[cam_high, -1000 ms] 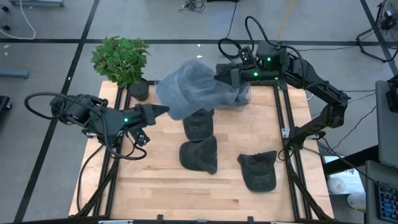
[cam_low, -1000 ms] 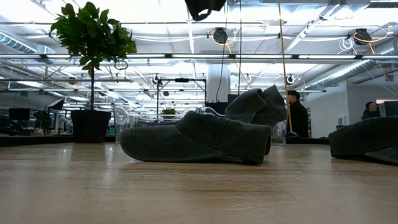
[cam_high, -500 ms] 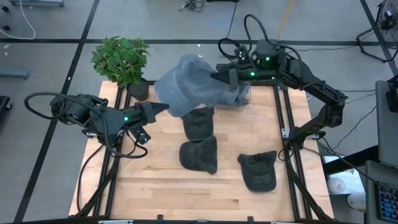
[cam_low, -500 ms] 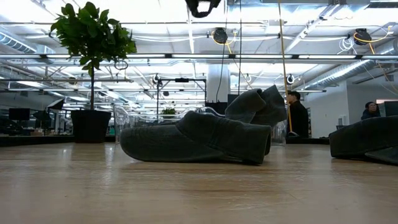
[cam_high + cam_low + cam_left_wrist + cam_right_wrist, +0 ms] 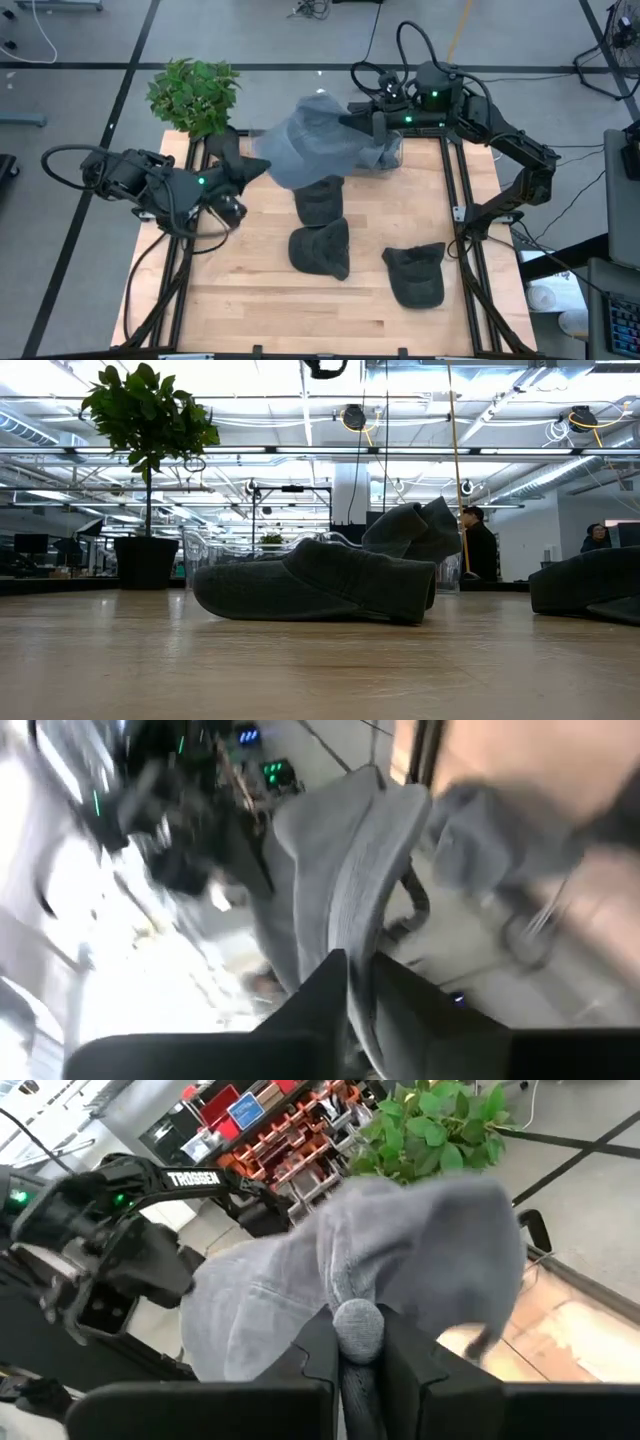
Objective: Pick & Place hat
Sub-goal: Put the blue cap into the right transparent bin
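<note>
I had the light grey fabric hat (image 5: 318, 140) held up over the back of the wooden worktop (image 5: 260, 290), btwn both arms. R fingers (image 5: 358, 1330) clenched on its fabric; L fingers (image 5: 345, 982) pinched its edge. Three dark grey caps (image 5: 322, 247) lay below.

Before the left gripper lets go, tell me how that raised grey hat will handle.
Likely floppy: the grey hat sags and folds between the right gripper and the left gripper. Probably light, hanging from pinched edges. Released on one side, it would likely droop.
</note>
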### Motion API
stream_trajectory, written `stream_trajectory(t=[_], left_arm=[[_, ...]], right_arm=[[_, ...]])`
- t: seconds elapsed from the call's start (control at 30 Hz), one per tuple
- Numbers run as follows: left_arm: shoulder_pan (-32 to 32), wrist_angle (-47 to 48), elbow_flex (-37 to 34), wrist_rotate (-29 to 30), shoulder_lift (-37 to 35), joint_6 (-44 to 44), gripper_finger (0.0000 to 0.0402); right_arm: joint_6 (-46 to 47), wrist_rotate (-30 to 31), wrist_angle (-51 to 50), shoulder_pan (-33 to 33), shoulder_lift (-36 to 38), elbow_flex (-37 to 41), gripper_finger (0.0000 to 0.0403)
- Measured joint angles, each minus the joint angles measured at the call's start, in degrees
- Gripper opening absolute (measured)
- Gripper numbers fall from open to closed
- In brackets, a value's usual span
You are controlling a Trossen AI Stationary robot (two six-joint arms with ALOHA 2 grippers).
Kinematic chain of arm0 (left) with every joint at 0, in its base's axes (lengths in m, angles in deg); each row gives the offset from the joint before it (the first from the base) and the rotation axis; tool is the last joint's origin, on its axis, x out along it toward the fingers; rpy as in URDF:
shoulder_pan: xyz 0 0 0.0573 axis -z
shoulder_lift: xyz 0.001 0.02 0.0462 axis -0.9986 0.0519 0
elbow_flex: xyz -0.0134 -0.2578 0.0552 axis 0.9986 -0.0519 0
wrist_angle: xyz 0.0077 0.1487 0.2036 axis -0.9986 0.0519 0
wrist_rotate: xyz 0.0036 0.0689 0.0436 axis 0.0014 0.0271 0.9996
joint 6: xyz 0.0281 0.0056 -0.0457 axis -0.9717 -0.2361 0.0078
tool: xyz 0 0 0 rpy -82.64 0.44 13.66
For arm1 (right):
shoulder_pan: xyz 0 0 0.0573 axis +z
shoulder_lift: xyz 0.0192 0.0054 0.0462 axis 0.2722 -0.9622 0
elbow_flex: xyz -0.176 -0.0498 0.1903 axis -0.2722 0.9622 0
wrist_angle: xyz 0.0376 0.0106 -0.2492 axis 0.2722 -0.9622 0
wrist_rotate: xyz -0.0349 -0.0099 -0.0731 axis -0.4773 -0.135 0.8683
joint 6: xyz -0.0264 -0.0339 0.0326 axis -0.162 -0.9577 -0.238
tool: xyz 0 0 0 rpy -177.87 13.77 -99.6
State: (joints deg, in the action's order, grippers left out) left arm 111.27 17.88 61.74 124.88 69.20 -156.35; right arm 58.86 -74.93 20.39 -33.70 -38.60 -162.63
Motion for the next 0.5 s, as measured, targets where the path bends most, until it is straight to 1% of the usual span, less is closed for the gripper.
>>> stream_trajectory(t=[0.1,0.17,0.2,0.37,0.43,0.5], left_arm=[[-1.11,0.59,-0.05,-6.22,-1.56,14.52,0.0082],[-1.63,0.58,-0.05,-9.80,-3.37,22.11,0.0097],[-1.90,0.62,-0.05,-11.09,-4.34,25.20,0.0106],[-3.94,1.00,-0.02,-13.93,-8.59,37.68,0.0162],[-5.09,1.92,-0.02,-16.64,-10.32,42.88,0.0187],[-6.36,2.92,-0.02,-20.64,-12.05,48.28,0.0210]], right_arm=[[-0.21,0.01,-0.34,-0.87,1.07,0.00,0.0026],[-0.47,0.01,-0.59,-1.49,1.80,0.00,0.0026],[-0.54,0.03,-0.62,-1.73,2.15,0.00,0.0026],[-0.59,0.28,-1.82,-3.04,3.84,0.00,0.0026],[-0.64,1.95,-3.31,-3.52,4.42,0.00,0.0026],[-1.02,3.28,-5.42,-4.16,4.47,-0.02,0.0026]])
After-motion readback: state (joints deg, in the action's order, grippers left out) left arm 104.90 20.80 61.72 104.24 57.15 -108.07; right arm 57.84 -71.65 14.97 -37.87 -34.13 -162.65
